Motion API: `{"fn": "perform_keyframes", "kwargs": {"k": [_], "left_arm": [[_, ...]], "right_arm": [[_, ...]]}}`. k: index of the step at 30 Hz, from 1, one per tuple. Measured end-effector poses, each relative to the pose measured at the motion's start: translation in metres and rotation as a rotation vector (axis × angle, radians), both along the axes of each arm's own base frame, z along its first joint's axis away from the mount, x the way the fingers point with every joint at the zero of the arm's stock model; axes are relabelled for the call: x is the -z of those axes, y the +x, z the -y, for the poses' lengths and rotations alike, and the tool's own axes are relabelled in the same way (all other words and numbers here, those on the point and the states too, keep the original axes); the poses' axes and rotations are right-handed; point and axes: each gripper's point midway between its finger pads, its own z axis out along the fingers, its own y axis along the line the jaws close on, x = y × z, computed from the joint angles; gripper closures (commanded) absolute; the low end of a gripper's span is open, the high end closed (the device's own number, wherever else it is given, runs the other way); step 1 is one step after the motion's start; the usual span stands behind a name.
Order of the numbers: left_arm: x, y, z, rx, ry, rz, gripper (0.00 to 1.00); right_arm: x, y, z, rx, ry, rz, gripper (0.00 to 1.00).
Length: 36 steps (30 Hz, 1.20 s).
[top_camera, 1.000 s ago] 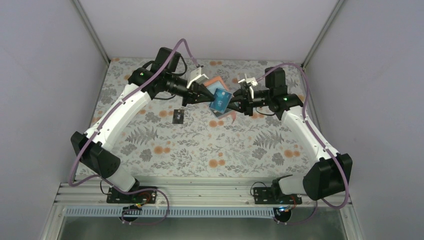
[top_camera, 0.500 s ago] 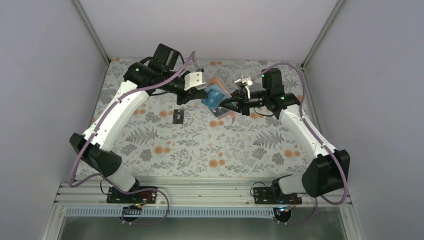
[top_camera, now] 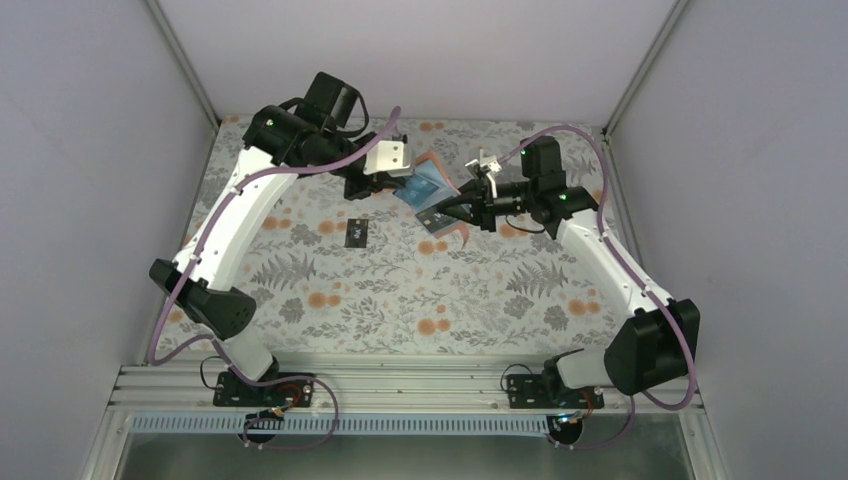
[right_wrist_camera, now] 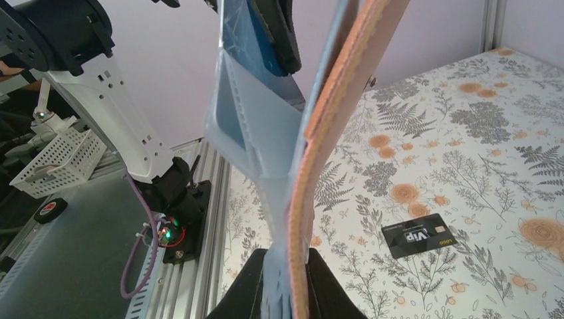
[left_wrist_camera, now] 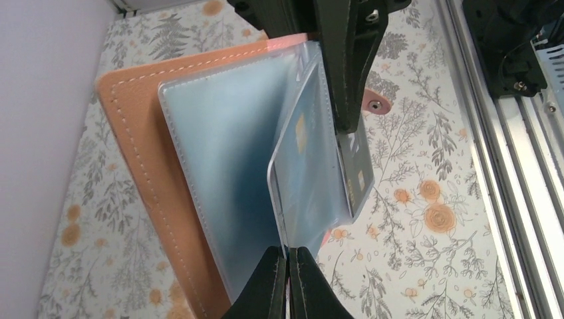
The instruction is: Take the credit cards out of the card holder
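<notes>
The right hand [right_wrist_camera: 287, 266] pinched the raised card holder [left_wrist_camera: 140, 199] by its edge. Opposite, the left hand [left_wrist_camera: 287, 262] clamped tight on the edge of the clear pocket holding the blue card [left_wrist_camera: 302, 179], whose long axis ran toward that hand.

The holder [left_wrist_camera: 146, 166] was matt and stitched, perhaps leather; its pockets [left_wrist_camera: 226, 153] were glossy clear plastic. The black card [right_wrist_camera: 420, 235] was smooth plastic, and the table [left_wrist_camera: 425, 219] was covered in matt printed cloth.

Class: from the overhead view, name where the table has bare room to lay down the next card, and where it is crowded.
Bare: the broad stretch of table between the black card, the two arms and the near rail. Crowded: the far middle, where the left end effector and right end effector grip the card holder above the surface.
</notes>
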Motion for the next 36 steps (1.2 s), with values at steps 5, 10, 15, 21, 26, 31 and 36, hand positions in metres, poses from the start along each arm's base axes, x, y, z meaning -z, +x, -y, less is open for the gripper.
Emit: {"fn": "perform_keyframes", "kwargs": {"k": [5, 10, 15, 21, 26, 31, 36], "left_arm": [[0.000, 0.004, -0.007, -0.012, 0.016, 0.016, 0.98], [-0.001, 0.007, -0.010, -0.022, 0.019, 0.022, 0.98], [-0.001, 0.007, -0.010, -0.023, 0.013, 0.012, 0.98], [0.001, 0.004, -0.002, -0.011, -0.040, -0.082, 0.85], [0.011, 0.003, 0.007, 0.000, -0.066, -0.167, 0.74], [0.014, -0.001, 0.009, 0.010, -0.077, -0.204, 0.67], [0.009, -0.008, 0.013, 0.029, -0.095, -0.212, 0.56]], "right_arm": [[0.000, -0.001, -0.001, -0.001, -0.002, 0.001, 0.96], [0.001, 0.000, -0.001, 0.002, -0.005, 0.001, 0.96], [0.001, 0.000, -0.001, 0.001, -0.004, 0.001, 0.96], [0.001, -0.002, -0.001, -0.009, -0.001, -0.005, 0.96], [0.001, -0.004, -0.001, -0.014, 0.001, -0.007, 0.96], [0.001, -0.005, -0.001, -0.019, 0.002, -0.014, 0.96], [0.001, -0.005, -0.001, -0.019, 0.001, -0.015, 0.96]]}}
